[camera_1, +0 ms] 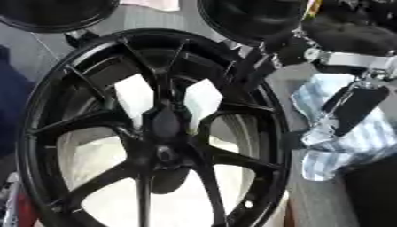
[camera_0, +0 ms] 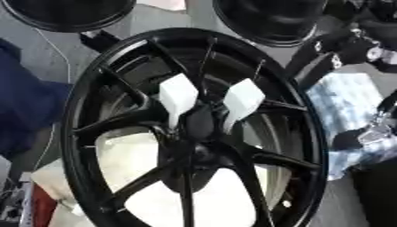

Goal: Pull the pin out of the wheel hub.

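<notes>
A large black spoked wheel point(camera_0: 85, 133) lies tilted and fills the view. At its hub point(camera_0: 198, 124) sits a dark rounded piece; I cannot tell the pin apart from the black hub. Two white cube-shaped blocks point(camera_0: 178, 95) show between the spokes just above the hub. My right hand point(camera_1: 256, 66) comes in from the upper right, black with silver joints behind it. Its fingers look straight and lie at the wheel's upper right rim, away from the hub. My left hand shows in neither view.
Two more black wheels point(camera_0: 70, 13) point(camera_0: 271, 20) lie at the far edge. A blue-and-white checked cloth point(camera_0: 349, 97) is right of the wheel, and dark blue fabric point(camera_0: 23, 111) is on the left. Something white point(camera_0: 147, 155) lies under the spokes.
</notes>
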### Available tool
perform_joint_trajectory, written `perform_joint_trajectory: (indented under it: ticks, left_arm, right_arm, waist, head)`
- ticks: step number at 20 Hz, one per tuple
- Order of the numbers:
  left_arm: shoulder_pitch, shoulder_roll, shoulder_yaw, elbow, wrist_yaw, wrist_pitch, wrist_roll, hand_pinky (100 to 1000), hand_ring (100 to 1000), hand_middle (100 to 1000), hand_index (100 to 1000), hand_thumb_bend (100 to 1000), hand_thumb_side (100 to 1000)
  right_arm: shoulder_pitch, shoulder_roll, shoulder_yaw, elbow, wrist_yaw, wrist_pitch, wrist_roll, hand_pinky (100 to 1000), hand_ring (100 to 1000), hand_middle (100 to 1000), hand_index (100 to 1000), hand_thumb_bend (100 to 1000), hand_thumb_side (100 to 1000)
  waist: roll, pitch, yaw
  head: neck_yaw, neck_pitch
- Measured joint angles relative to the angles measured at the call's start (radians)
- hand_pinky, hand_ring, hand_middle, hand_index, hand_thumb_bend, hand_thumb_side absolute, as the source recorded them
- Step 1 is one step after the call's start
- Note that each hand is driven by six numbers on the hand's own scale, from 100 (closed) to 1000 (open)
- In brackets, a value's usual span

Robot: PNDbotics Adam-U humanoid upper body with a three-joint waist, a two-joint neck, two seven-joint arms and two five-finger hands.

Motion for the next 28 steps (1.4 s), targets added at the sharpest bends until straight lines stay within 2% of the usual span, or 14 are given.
perform_joint_trajectory:
  ticks: [3, 8, 13, 21, 28]
  left_arm:
    - [-0.003, 0.000, 0.000, 0.000, 0.000, 0.000, -0.004, 808, 604, 595, 794, 114, 972]
    - [-0.014, 0.000, -0.006, -0.001, -0.002, 0.000, -0.008, 808, 604, 595, 794, 111, 971]
    - [-0.020, -0.001, -0.007, -0.004, -0.011, 0.001, -0.010, 808, 604, 595, 794, 107, 969]
    - [-0.030, -0.002, -0.012, -0.008, -0.034, 0.000, -0.013, 809, 603, 595, 792, 101, 967]
    - [-0.037, -0.003, -0.013, -0.008, -0.051, 0.000, -0.012, 810, 603, 595, 792, 100, 970]
  right_arm:
    - [-0.034, 0.023, 0.007, 0.000, 0.000, 0.049, 0.002, 850, 830, 786, 772, 567, 285]
    - [-0.069, 0.057, 0.017, 0.000, 0.004, 0.116, 0.011, 854, 833, 788, 775, 559, 271]
    - [-0.098, 0.086, 0.025, 0.000, 0.005, 0.175, 0.026, 857, 836, 792, 779, 561, 266]
    - [-0.126, 0.122, 0.048, 0.000, 0.025, 0.217, 0.068, 857, 837, 794, 792, 569, 253]
    - [-0.126, 0.150, 0.054, 0.026, 0.059, 0.228, 0.082, 857, 837, 793, 798, 568, 232]
  waist:
    - [-0.007, 0.001, 0.015]
    - [-0.010, 0.014, 0.036]
    - [-0.011, 0.029, 0.046]
    - [-0.023, 0.046, 0.065]
    - [-0.036, 0.059, 0.080]
  head:
    - [-0.021, 0.005]
    - [-0.053, 0.035]
    - [-0.069, 0.045]
    - [-0.079, 0.046]
    - [-0.084, 0.044]
